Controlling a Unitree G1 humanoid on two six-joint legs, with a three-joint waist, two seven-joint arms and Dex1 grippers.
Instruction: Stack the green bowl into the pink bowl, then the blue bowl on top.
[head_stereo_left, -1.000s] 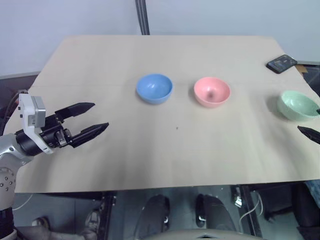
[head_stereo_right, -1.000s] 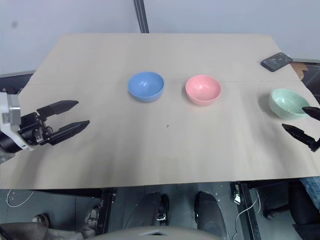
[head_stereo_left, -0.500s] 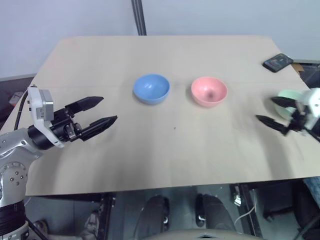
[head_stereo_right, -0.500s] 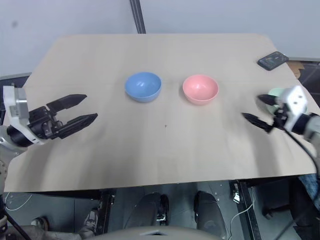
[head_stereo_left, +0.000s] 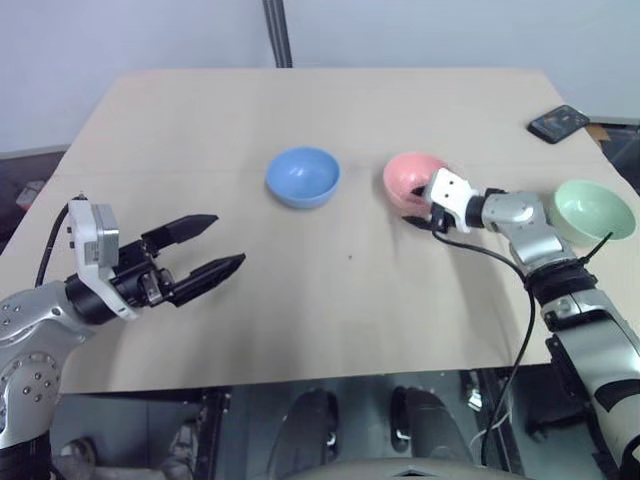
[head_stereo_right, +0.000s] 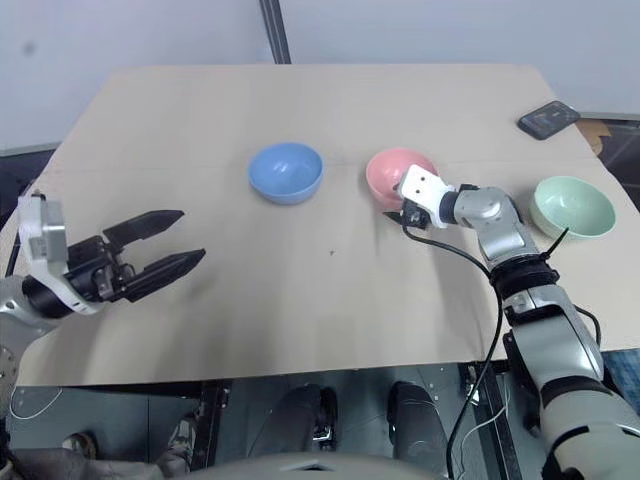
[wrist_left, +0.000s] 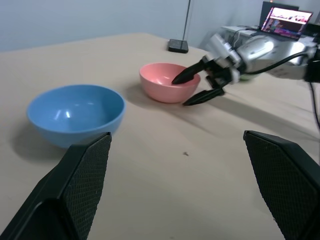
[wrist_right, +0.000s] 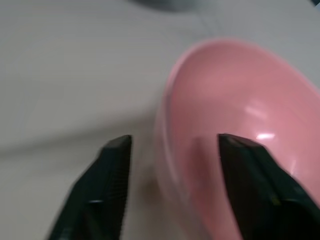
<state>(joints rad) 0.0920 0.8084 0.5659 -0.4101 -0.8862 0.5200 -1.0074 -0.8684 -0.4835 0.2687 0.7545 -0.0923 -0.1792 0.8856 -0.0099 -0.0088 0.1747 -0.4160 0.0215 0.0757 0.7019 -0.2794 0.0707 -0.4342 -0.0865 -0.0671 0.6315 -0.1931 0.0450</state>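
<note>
the right gripper (wrist_left: 199, 88) has swung from the pale mint-green plastic bowl (head_stereo_left: 594, 210) to the salmon-pink plastic bowl (head_stereo_left: 414, 178). its parted jaws straddle the pink rim, so the green bowl isn't stacked yet. the left gripper (head_stereo_left: 212, 244) hovers open.

I see even, soft overhead light on the desk (head_stereo_left: 200, 120), faint shadows under each bowl; the right wrist view is motion-blurred, its pink bowl (wrist_right: 240, 130) showing small glare spots.

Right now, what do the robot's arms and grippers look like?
Both arms are silver-grey metal with black joints and thin black cables. The left gripper and right gripper each have two tapered black fingers and a white box at the wrist.
</note>
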